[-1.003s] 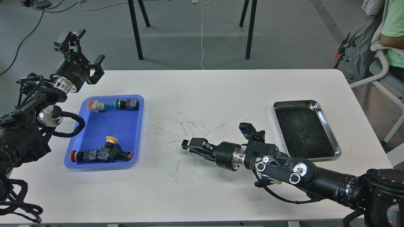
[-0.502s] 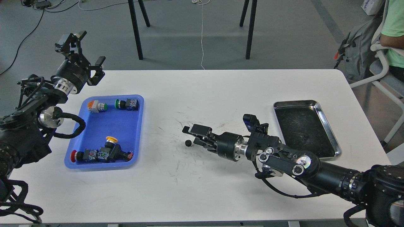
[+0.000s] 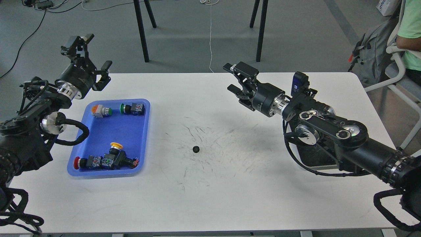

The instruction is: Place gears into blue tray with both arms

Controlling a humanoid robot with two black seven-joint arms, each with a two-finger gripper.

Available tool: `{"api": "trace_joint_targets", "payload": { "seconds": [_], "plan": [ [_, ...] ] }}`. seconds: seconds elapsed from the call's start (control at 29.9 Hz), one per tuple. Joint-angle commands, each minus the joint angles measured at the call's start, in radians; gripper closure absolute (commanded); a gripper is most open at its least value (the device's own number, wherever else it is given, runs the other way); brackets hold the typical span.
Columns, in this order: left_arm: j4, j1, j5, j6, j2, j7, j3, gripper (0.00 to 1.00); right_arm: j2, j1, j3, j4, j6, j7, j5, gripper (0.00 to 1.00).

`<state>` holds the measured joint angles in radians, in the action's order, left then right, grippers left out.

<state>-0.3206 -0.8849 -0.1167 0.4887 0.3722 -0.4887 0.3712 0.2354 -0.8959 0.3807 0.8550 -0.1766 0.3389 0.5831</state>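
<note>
A tiny black toothed gear (image 3: pixel 196 149) is lying alone on the scuffed white table (image 3: pixel 210 197), between the blue tray (image 3: pixel 98 138) and the right arm. No writing is legible. The right gripper (image 3: pixel 235 79) is hanging wide apart, well above and beyond it; the left gripper (image 3: pixel 90 54) is gaping wide too, far off.

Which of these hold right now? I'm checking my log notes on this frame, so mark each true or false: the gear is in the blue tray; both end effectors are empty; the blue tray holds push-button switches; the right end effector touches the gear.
1. The gear is in the blue tray. False: it lies on the white table, right of the tray.
2. The left end effector and right end effector are empty. True.
3. The tray holds push-button switches. True.
4. The right end effector touches the gear. False: it is raised, well clear.
</note>
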Motion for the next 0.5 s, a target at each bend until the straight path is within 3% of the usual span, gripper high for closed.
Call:
{"api": "trace_joint_targets", "payload": {
  "seconds": [0.0,0.2,0.47],
  "plan": [
    [-0.003,0.0,-0.075,0.0,-0.004,0.0,0.0,0.0,0.071,-0.003,0.059,0.001,-0.001,0.0,-0.06,0.1],
    [-0.081,0.001,-0.272,0.0,0.045,0.0,-0.032,0.0,0.185,0.011,0.113,0.007,0.003,0.003,-0.127,0.08],
    [-0.349,-0.002,-0.444,0.0,0.166,0.0,-0.046,0.0,0.283,0.052,0.176,0.004,-0.001,0.006,-0.183,0.08]
  ]
}}
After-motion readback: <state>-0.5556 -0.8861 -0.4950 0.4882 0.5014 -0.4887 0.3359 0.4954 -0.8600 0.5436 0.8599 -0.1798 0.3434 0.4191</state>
